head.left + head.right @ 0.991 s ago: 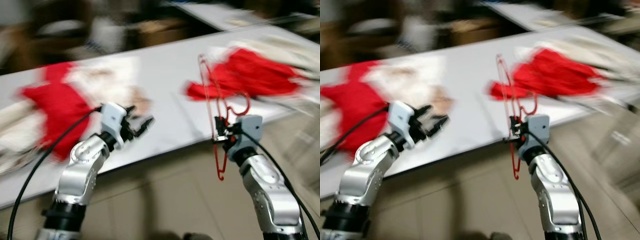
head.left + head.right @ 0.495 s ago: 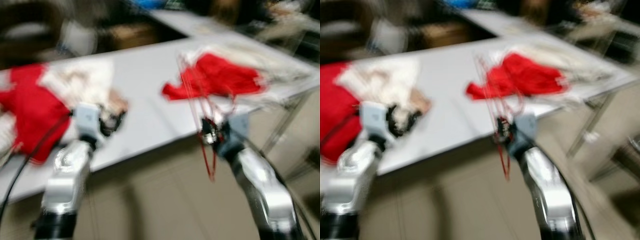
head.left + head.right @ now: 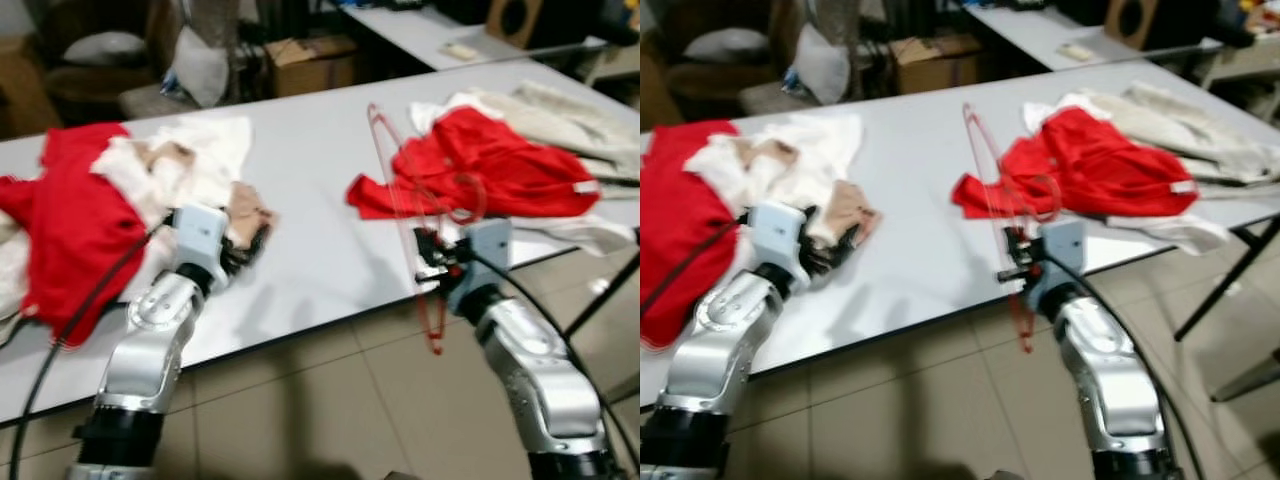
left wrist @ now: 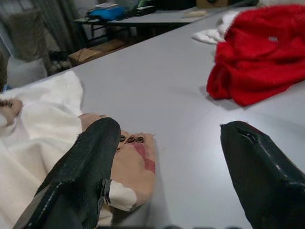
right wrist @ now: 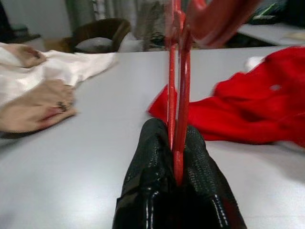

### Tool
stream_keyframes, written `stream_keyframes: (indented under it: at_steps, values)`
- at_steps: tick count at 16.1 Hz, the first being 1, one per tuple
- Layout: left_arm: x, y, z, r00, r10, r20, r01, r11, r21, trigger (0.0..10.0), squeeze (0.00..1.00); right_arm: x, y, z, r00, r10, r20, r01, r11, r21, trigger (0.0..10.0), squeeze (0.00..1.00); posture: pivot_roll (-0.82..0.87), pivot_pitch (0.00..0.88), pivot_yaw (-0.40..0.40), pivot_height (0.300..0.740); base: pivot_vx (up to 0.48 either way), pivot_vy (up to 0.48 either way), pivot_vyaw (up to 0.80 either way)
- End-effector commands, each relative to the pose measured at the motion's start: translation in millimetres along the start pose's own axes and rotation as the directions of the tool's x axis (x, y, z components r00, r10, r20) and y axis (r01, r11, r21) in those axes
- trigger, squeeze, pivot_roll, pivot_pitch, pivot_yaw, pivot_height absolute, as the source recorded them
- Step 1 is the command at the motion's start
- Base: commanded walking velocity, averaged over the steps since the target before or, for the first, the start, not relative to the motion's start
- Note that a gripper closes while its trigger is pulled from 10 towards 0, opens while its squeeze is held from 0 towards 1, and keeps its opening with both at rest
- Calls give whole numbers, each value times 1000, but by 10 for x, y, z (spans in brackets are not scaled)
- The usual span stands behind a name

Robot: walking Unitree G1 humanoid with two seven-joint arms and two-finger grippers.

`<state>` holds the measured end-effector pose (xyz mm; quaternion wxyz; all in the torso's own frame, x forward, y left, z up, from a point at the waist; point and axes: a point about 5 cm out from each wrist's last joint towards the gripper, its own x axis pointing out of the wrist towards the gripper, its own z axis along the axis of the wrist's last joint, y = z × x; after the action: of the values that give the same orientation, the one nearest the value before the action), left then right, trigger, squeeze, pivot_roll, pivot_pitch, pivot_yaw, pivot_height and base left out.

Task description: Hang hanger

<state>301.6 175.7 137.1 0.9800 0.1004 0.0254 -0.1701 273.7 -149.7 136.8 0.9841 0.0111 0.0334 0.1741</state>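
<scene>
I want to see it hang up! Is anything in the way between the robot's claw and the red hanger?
No. The right gripper is already shut on the red hanger, holding it above the table edge. No rail to hang it on can be seen.

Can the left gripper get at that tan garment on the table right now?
Probably yes. The left gripper hovers open right at the tan garment, with nothing between its jaws and the cloth.

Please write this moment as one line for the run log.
right gripper: shut on red hanger, held upright at table edge | left gripper: open, over table by beige garment | hanger: not hung
</scene>
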Motion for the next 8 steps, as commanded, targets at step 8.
stream_keyframes:
  at_steps: [8]
  values:
    - [-109, 338, -240, 960, -121, -251, 220, 882, 416, 10000, 0, 34, 118, -32, 999, 37, 4, -37, 999, -33, 10000, 0, -73, 0, 48, 740, 0, 0, 0]
